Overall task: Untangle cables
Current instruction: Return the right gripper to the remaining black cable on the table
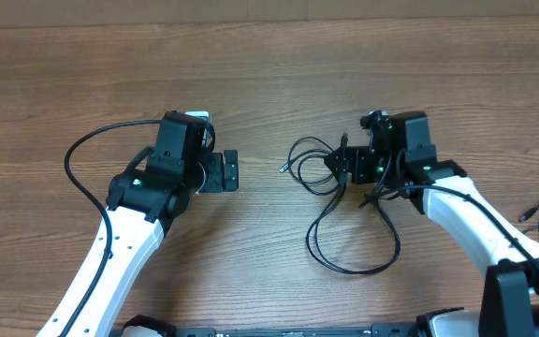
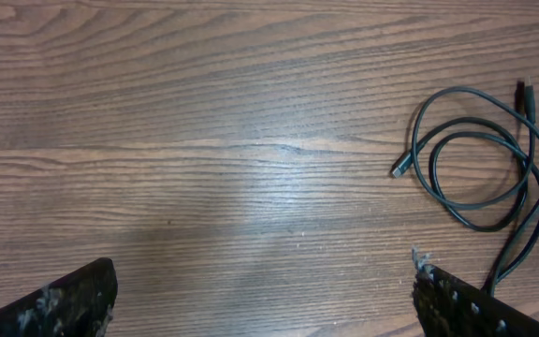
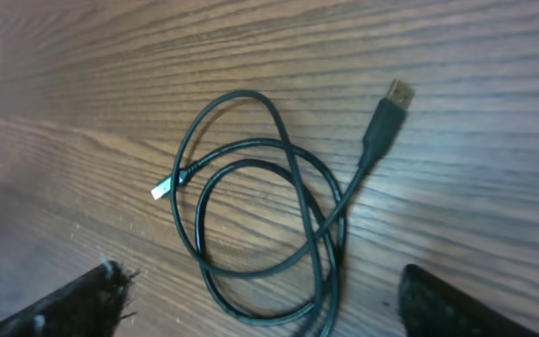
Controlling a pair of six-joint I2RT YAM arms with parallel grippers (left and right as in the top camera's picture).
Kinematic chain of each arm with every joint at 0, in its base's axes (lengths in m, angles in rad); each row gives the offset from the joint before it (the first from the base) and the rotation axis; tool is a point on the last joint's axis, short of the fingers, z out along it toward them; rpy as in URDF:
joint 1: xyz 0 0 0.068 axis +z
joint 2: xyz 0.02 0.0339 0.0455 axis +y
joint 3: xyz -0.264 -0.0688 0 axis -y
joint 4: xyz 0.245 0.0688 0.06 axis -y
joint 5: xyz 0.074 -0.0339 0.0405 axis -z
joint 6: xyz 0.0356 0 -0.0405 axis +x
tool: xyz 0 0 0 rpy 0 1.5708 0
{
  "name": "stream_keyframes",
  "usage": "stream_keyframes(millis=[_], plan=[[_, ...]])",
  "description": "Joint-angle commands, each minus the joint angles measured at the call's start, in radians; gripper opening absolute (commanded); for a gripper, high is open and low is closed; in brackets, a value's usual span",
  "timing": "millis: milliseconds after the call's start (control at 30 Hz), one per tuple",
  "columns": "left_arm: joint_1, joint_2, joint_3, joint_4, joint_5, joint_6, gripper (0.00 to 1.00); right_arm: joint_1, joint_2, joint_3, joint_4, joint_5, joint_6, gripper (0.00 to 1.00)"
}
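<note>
**Black fingertips over crossed cables: a two-strand pinch is the hazard**

Those two dark tips frame the lower corners of the right wrist view. They belong to the right gripper, whose jaws stand apart with nothing clamped between them. Just beyond them, on the wooden table, the cables lie as a thin black cord coiled in two overlapping loops that cross each other. A USB plug sits at the upper right and a small silver tip at the left. From above, a longer loop runs out from beneath the gripper toward the robot's base. The left gripper sits well apart from the coil, jaws wide and empty.

The likeliest trouble is the fingers coming down where strands overlap. They could then catch both and drag the whole coil rather than free one end, and a pull would tighten the crossing. A thin cord lying flat on wood could also slip from the pads. The trailing loop lies close to the right arm and might snag on it.
</note>
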Motion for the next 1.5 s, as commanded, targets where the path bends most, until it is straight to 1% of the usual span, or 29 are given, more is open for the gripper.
stream_keyframes(millis=[0, 33, 67, 233, 333, 600, 733, 833, 900, 967, 1100, 1200, 1233, 1367, 1467], plan=[[0.004, 0.0, 0.018, 0.0, 0.008, 0.019, 0.99, 0.024, 0.039, -0.034, 0.048, -0.004, -0.001, 0.73], [0.004, 0.0, 0.018, 0.0, 0.008, 0.019, 1.0, 0.031, 0.048, -0.038, 0.062, -0.004, -0.001, 0.69], [0.004, 0.0, 0.018, 0.0, 0.008, 0.019, 1.0, 0.037, 0.055, -0.041, 0.071, -0.004, -0.001, 0.68], [0.004, 0.0, 0.018, 0.0, 0.008, 0.019, 1.0, 0.054, 0.103, -0.042, 0.101, -0.004, -0.001, 0.68], [0.004, 0.0, 0.018, 0.0, 0.008, 0.019, 0.99, 0.055, 0.129, -0.042, 0.118, -0.004, 0.0, 0.62], [0.004, 0.0, 0.018, 0.0, 0.008, 0.019, 1.0, 0.055, 0.146, -0.042, 0.132, -0.004, 0.003, 0.61], [0.004, 0.0, 0.018, 0.0, 0.008, 0.019, 1.0, 0.055, 0.17, -0.042, 0.132, -0.004, 0.003, 0.56], [0.004, 0.0, 0.018, 0.0, 0.008, 0.019, 1.0, 0.056, 0.192, -0.042, 0.132, -0.008, 0.003, 0.56], [0.004, 0.0, 0.018, 0.0, 0.008, 0.019, 1.0, 0.057, 0.196, -0.042, 0.132, -0.023, 0.003, 0.53], [0.004, 0.0, 0.018, 0.0, 0.008, 0.019, 0.99, 0.057, 0.196, -0.042, 0.132, -0.035, 0.003, 0.5], [0.004, 0.0, 0.018, 0.0, 0.008, 0.019, 1.0, 0.059, 0.196, -0.042, 0.132, -0.034, 0.003, 0.34], [0.004, 0.0, 0.018, 0.0, 0.008, 0.019, 1.0, 0.059, 0.196, -0.042, 0.131, -0.034, 0.003, 0.13], [0.004, 0.0, 0.018, 0.0, 0.008, 0.019, 1.0, 0.059, 0.196, -0.042, 0.132, -0.034, 0.003, 0.04], [0.004, 0.0, 0.018, 0.0, 0.008, 0.019, 1.0, 0.058, 0.195, -0.036, 0.151, -0.035, 0.003, 0.04], [0.004, 0.0, 0.018, 0.0, 0.008, 0.019, 0.99, 0.058, 0.188, -0.002, 0.125, -0.035, 0.007, 0.04]])
